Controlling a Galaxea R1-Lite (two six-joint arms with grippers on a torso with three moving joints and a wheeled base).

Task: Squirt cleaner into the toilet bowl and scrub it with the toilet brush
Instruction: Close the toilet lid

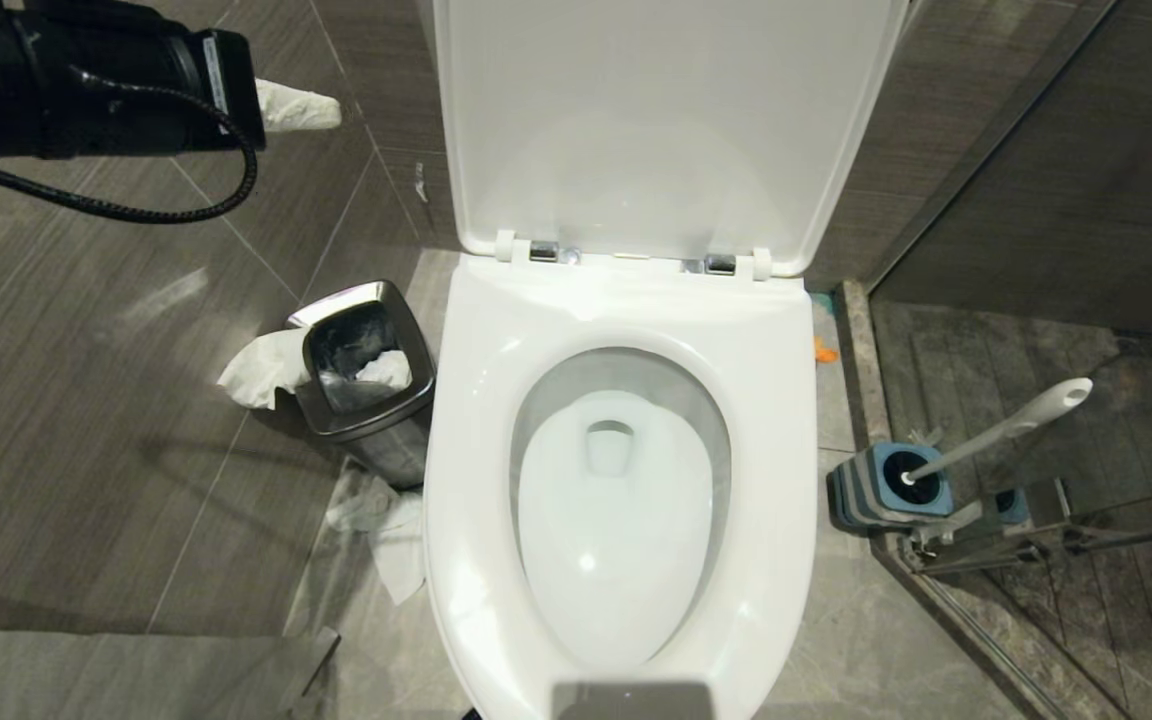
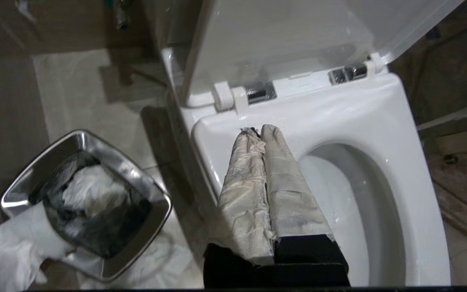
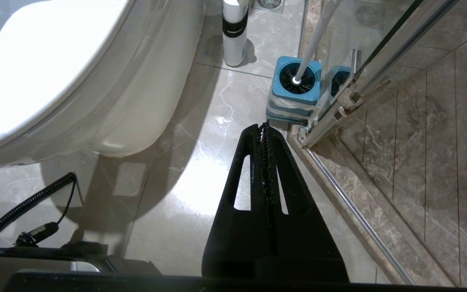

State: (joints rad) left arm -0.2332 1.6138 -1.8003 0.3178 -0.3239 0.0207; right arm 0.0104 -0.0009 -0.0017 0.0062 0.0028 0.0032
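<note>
Cleaner [image 3: 233,34]: stood on floor behind brush holder [image 3: 296,91], untouched.
Left gripper [image 2: 260,132]: fingers pressed together, empty; should open before reaching.
Right gripper [image 3: 264,127]: fingers pressed together, parked.

This is a bathroom: a white toilet bowl [image 1: 626,480] with raised lid [image 1: 666,120] fills the frame's centre, a steel bin [image 1: 366,375] stuffed with tissue stands at centre left, a toilet brush [image 1: 1011,425] sits in its blue holder [image 1: 886,490] at right beside a glass shower door [image 1: 1046,540], and grey tiles cover the floor.
</note>
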